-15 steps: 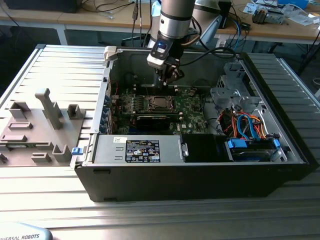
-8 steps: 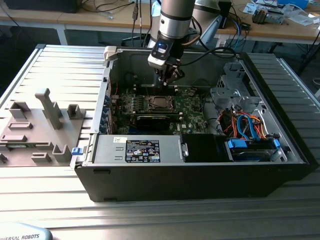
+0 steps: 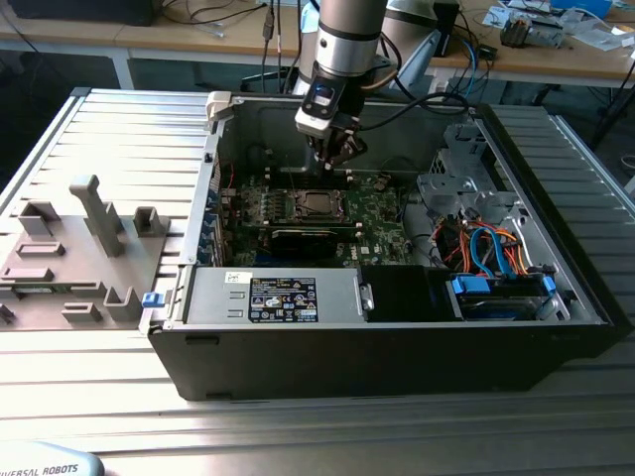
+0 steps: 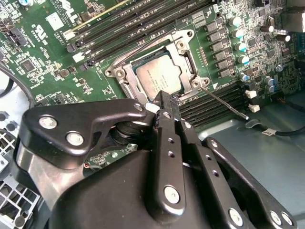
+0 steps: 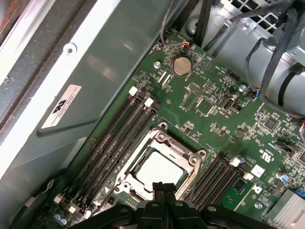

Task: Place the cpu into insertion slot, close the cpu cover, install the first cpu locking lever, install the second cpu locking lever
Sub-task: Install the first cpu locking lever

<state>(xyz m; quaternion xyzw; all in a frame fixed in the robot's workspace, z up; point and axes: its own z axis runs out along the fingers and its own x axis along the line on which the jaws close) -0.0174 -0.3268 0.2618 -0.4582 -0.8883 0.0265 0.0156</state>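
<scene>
The cpu (image 4: 159, 76) lies flat in the socket on the green board, its silvery top showing through the cut-out of the cpu cover (image 4: 185, 47), which lies down over it. The insertion slot is hidden under both. One thin locking lever (image 4: 224, 102) sticks out sideways from a socket corner, unlatched. Another thin lever (image 4: 140, 46) runs along the opposite edge of the cover. My gripper (image 4: 162, 98) hovers just above the socket's edge, fingers shut together with nothing between them. The first wrist view shows the gripper (image 5: 159, 187) beside the cpu (image 5: 159, 168). In the exterior view the gripper (image 3: 337, 159) hangs over the socket (image 3: 316, 204).
Long black memory slots (image 4: 119, 24) flank the socket. The open computer case holds a power supply (image 3: 278, 297) at the front and a drive cage with coloured cables (image 3: 476, 248) at the exterior view's right. A grey fixture plate (image 3: 79, 248) lies at its left.
</scene>
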